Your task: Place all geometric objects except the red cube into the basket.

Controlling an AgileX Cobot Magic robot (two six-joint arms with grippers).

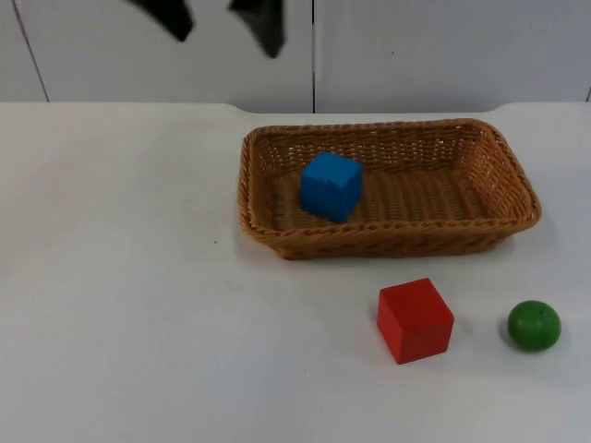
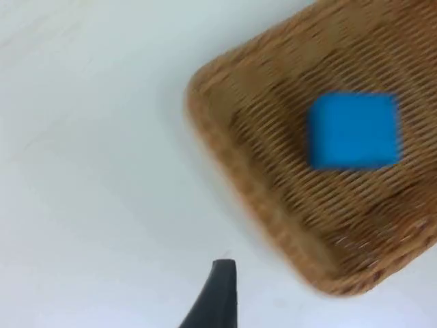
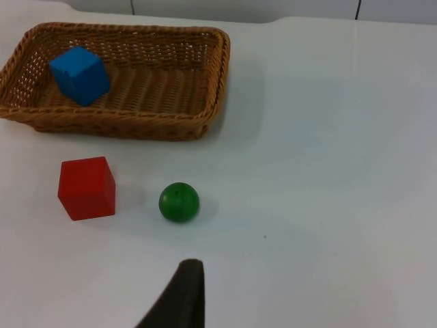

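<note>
From the top view, a woven basket (image 1: 388, 189) sits on the white tabletop (image 1: 138, 305), toward the far side and right of the middle. A blue cube (image 1: 331, 185) lies inside it, in its left half, tilted a little against the wicker floor. In front of the basket, outside it, a red cube (image 1: 415, 319) rests on the tabletop, and a green ball (image 1: 534, 325) lies near it on the right, apart from it. The left hand (image 1: 226, 26) hangs high above the tabletop in front of the grey wall (image 1: 443, 51), behind the basket's left end; its two dark fingers stand apart and hold nothing.

In the left wrist view, the basket (image 2: 273, 225) shows one rounded end with the blue cube (image 2: 354, 130) lying on its woven floor, clear of the rim. One black fingertip (image 2: 217, 294) of the left hand stands over the bare tabletop (image 2: 89, 171) just outside the basket.

In the right wrist view, the basket (image 3: 157, 123) stands well off, with the blue cube (image 3: 79, 74) in the end farther from the open tabletop (image 3: 328, 137). The red cube (image 3: 87, 188) and the green ball (image 3: 179, 201) lie side by side on the tabletop in front of the basket, near each other and not touching. A single black fingertip (image 3: 181, 297) of the right hand stands nearest the ball; whether that hand is apart or together I cannot tell.
</note>
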